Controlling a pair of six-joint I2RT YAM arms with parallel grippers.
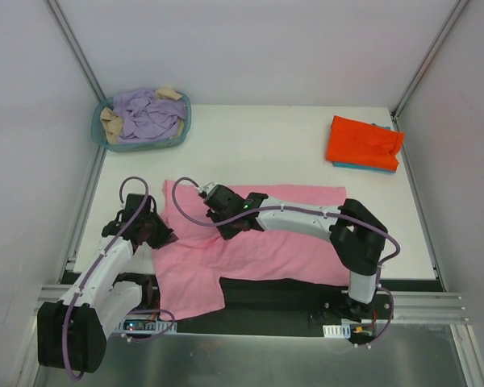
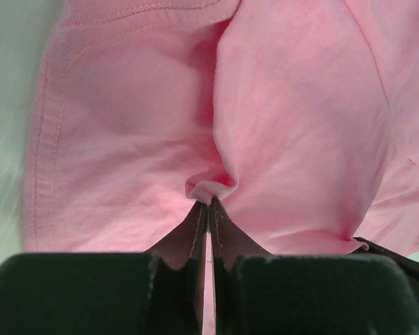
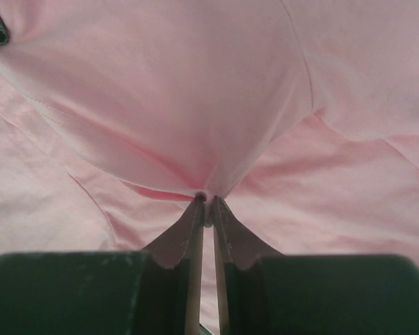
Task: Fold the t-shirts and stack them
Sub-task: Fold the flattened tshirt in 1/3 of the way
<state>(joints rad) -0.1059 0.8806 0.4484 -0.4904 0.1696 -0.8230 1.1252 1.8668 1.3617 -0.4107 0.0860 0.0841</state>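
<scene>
1. Across the near half of the desk (image 1: 266,153), the pink t-shirt (image 1: 266,246) lies spread out and creased. Its near-left part hangs past the desk's near edge.
2. At the shirt's left edge, the left tool (image 1: 163,235) is clamped on a small fold of the pink cloth. The left wrist view shows its jaws pressed together, with a pinch of fabric bunched at the fingertips (image 2: 188,234).
3. Further in on the shirt, to the right of the left tool, the right tool (image 1: 205,203) grips another fold. In the right wrist view its jaws stand almost together with only a thin gap between them, and the cloth draws into creases that meet at their tips.
4. The right arm reaches over the shirt from the right side. The two tools are near each other but apart.
5. At the far right corner, well apart from the pink shirt, the orange-red t-shirt (image 1: 363,141) lies folded on top of the teal-blue t-shirt (image 1: 353,165). Only the edges of the teal-blue one show.
6. At the far left corner sits a round teal basket (image 1: 98,137), holding a lavender garment (image 1: 145,117) and some beige cloth (image 1: 111,122).
</scene>
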